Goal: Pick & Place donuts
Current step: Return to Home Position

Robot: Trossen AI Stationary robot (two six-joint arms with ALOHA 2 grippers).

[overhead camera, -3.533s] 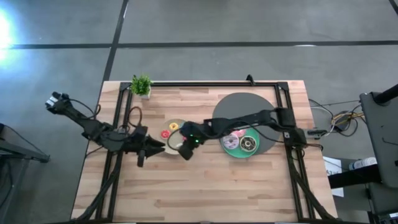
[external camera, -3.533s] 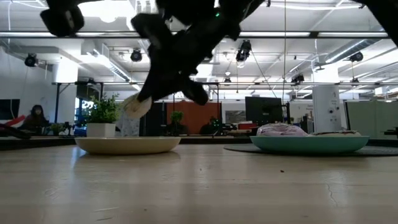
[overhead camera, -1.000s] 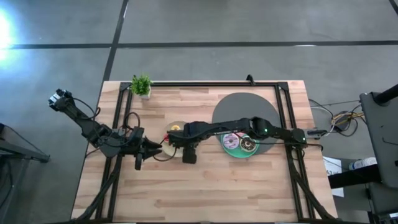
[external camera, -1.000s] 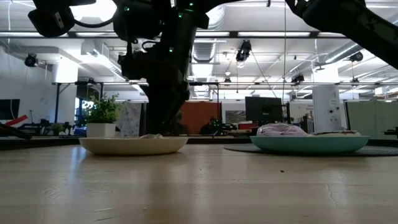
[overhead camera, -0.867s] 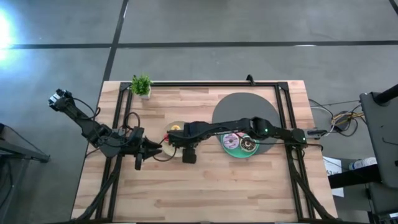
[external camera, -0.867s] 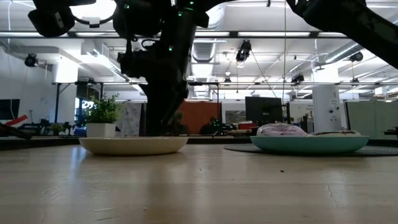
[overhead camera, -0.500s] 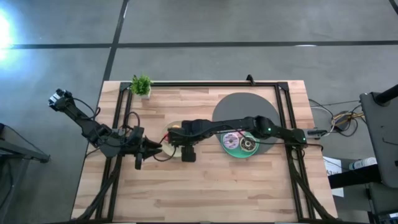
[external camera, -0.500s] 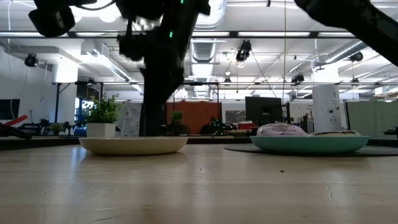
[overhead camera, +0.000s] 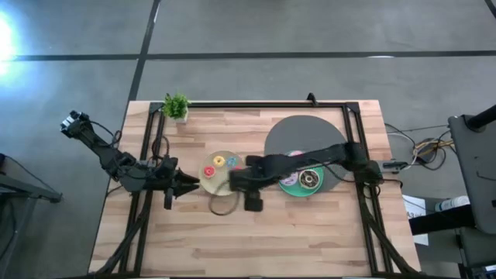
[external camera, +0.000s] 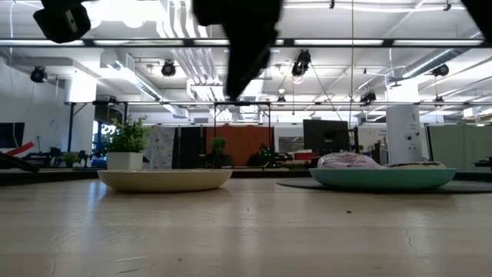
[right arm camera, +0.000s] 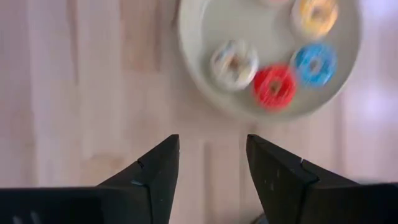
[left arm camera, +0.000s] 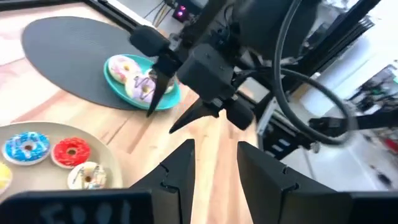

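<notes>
right gripper (right arm camera: 211,144): fingers apart, empty, 4 o'clock of cream plate (right arm camera: 199,25); should retract high, clearing mini donuts (right arm camera: 273,86). left gripper (left arm camera: 214,149): parted, empty, 9 o'clock.

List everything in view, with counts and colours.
Table: one, light wood.
Cream plate: one, left of centre.
Mini donuts: at least four, white, red, blue, yellow, on the cream plate.
Mat: one, dark, round, right side.
Teal plate: one, on the mat.
Large donuts: three, pink, lilac, brown, on the teal plate.
Potted plant: one, green, far left corner.
Left end effector: open, left of the cream plate.
Right end effector: open, raised beside the cream plate.
</notes>
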